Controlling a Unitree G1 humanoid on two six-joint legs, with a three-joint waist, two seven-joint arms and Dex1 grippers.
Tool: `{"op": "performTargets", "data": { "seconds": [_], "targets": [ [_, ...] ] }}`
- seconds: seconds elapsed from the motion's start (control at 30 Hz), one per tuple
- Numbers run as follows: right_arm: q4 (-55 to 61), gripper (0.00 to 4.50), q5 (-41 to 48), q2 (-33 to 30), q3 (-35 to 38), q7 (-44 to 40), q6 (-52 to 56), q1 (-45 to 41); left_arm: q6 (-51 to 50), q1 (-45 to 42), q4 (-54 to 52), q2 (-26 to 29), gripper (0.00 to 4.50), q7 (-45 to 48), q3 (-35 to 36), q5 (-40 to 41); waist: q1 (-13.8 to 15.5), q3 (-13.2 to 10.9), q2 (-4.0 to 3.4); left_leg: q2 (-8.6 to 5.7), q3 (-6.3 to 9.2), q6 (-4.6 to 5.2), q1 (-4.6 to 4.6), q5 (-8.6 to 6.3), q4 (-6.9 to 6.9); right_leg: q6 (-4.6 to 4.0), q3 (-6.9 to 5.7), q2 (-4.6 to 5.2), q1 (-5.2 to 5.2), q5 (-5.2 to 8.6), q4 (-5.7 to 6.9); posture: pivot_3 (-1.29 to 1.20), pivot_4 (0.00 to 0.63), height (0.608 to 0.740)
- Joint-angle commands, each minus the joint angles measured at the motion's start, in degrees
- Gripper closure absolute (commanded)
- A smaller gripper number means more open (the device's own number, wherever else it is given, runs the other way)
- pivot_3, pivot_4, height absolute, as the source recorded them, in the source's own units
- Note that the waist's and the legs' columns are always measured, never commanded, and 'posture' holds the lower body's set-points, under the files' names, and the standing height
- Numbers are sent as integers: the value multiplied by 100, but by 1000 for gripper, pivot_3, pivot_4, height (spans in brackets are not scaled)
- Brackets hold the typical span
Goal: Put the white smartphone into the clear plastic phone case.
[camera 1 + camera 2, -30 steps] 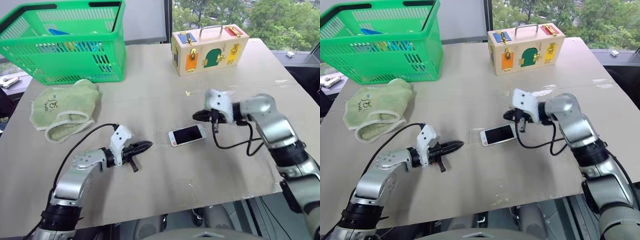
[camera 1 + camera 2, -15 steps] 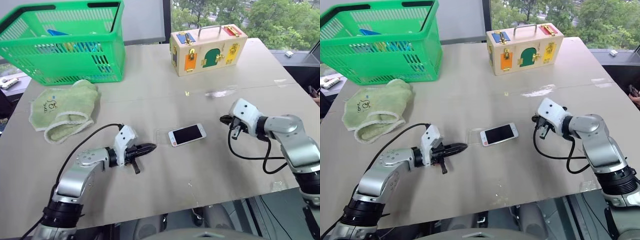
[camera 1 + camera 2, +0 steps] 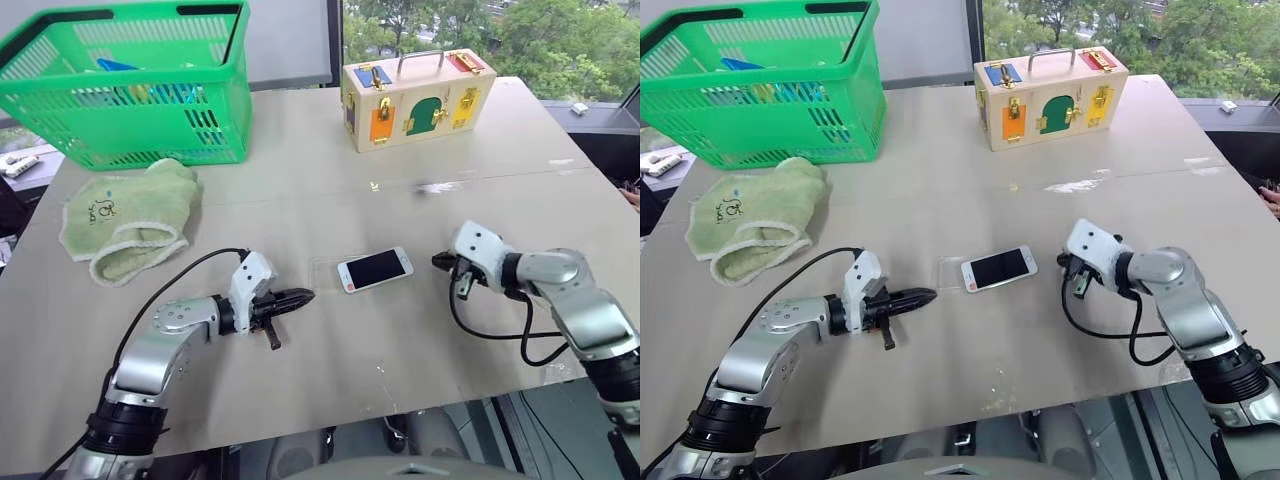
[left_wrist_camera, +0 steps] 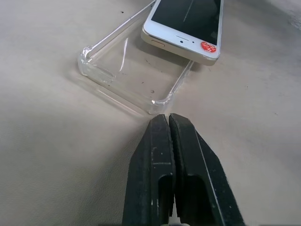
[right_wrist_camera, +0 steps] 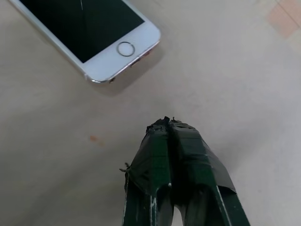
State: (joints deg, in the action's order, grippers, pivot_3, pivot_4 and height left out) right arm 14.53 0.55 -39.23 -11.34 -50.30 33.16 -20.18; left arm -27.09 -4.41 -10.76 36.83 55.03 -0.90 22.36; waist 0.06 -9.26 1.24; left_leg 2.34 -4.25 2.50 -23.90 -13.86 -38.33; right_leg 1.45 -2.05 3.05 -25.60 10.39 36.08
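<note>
The white smartphone (image 3: 375,269) lies screen-up in the middle of the table, its left end resting partly over the clear plastic phone case (image 4: 127,70), whose near corner and rim show bare. My left gripper (image 3: 303,296) is shut and empty, its tip just short of the case's corner (image 4: 157,106). My right gripper (image 3: 441,262) is also shut and empty, low over the table a little to the right of the phone's home-button end (image 5: 123,49).
A green basket (image 3: 130,85) stands at the back left, a folded green towel (image 3: 125,222) in front of it. A wooden latch box (image 3: 417,97) sits at the back centre. Black cables (image 3: 500,325) loop by my right arm.
My right gripper has come down from above the phone and moved right, settling low beside the phone's right end. The left gripper has stayed put.
</note>
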Motion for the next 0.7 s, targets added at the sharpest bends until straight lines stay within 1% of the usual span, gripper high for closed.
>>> {"op": "performTargets", "data": {
  "seconds": [0.03,0.7],
  "targets": [
    [351,4500,133,-8,6,-47,-24,-17,-29,42,-213,32,4443,25,-45,56,2,0,0,0,0,0,0,0,0,0,0,0,0,0,0,0,150,740],
    [754,4500,490,-69,-20,-60,228,-25,22,106,-187,-4,4443,5,-52,56,29,0,0,1,1,0,0,0,0,0,0,0,0,0,0,0,150,740]
  ]
}}
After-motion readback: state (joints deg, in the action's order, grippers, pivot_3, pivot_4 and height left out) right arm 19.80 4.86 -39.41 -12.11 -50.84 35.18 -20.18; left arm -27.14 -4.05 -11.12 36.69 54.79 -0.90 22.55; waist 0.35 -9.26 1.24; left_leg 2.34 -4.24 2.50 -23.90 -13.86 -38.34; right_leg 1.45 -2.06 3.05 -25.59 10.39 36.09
